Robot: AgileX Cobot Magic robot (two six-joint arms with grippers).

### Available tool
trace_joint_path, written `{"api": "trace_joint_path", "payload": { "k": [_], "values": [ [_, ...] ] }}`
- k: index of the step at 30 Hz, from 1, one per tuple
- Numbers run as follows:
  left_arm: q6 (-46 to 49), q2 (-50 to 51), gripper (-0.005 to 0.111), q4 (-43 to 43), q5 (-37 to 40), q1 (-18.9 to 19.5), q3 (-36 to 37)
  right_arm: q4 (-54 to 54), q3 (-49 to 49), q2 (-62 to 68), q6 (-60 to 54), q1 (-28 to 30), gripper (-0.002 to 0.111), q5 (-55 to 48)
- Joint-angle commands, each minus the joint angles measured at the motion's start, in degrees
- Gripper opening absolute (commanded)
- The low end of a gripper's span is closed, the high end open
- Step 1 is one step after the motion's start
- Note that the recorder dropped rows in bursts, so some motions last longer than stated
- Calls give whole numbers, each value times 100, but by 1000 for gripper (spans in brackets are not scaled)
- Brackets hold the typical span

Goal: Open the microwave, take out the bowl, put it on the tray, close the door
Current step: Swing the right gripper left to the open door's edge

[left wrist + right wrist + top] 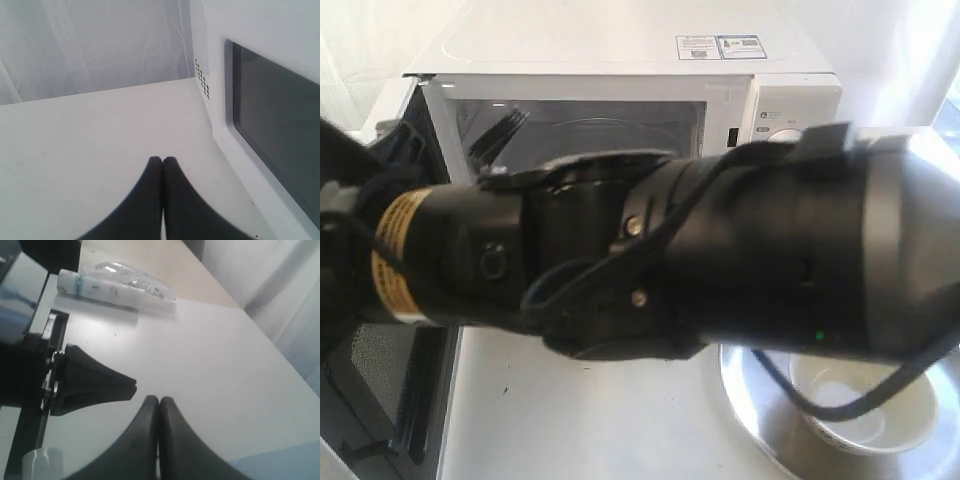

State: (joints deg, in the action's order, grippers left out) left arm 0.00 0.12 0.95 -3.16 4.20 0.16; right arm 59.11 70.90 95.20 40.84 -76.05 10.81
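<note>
The white microwave [620,60] stands at the back with its cavity exposed. Its door [380,380] is swung out to the left. The cream bowl [865,400] rests in the steel tray [745,395] at the front right. A thick black arm [720,260] crosses the middle and hides the lower cavity. My left gripper [162,159] is shut and empty over the white table, beside the door's dark window [275,130]. My right gripper [159,400] is also shut and empty above the tabletop.
A black wedge-shaped finger on a black mount [95,385] sits close beside my right gripper. A wrapped roll in clear plastic [115,282] lies farther along the table. Vent holes [201,77] mark the microwave's side wall.
</note>
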Motion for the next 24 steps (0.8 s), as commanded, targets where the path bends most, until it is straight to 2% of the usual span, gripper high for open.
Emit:
{"api": "trace_joint_path", "payload": {
  "k": [1, 6, 13, 17, 24],
  "values": [
    [0, -12, 0, -55, -21, -23, -16, 4, 157, 199, -227, -236, 0, -456],
    [0, -12, 0, -55, -21, -23, -16, 205, 158, 212, -227, -401, 0, -1230],
    [0, -12, 0, -55, -21, -23, -16, 500, 158, 200, -250, -411, 0, -3399],
    [0, -12, 0, -55, -21, -23, -16, 693, 158, 160, -250, -411, 0, -4196],
    [0, -12, 0, -55, -21, -23, -16, 872, 158, -157, -158, -411, 0, -4413]
  ]
}}
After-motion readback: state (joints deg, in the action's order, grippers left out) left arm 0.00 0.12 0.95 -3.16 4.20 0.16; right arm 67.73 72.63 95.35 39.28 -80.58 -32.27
